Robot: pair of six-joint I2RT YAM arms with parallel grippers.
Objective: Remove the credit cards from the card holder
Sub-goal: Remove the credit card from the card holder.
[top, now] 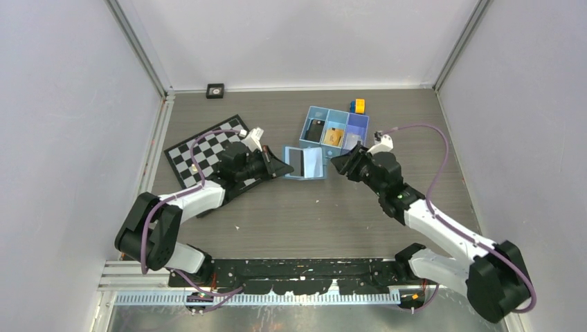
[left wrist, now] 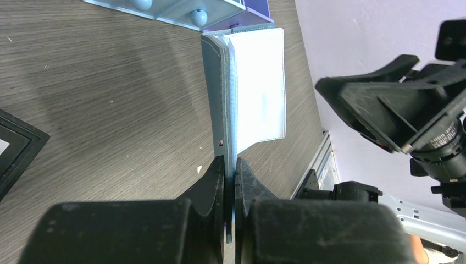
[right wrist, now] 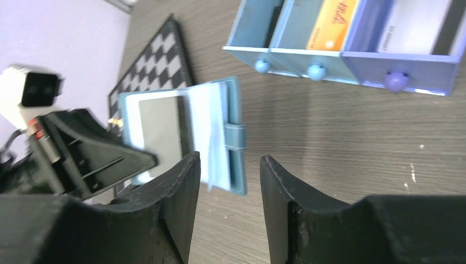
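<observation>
Chessboard (top: 197,155) left of card holder (top: 306,163); box tray (top: 337,111) behind

Matt stitched leather-look card holder (left wrist: 217,93), wood-grain table (left wrist: 110,104)

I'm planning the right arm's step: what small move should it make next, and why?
Probably ease the right gripper forward to the card holder, toward the grey panel that may be a card. Its jaws stand open and empty, while the left gripper is clamped on the holder's edge, steadying it.
</observation>
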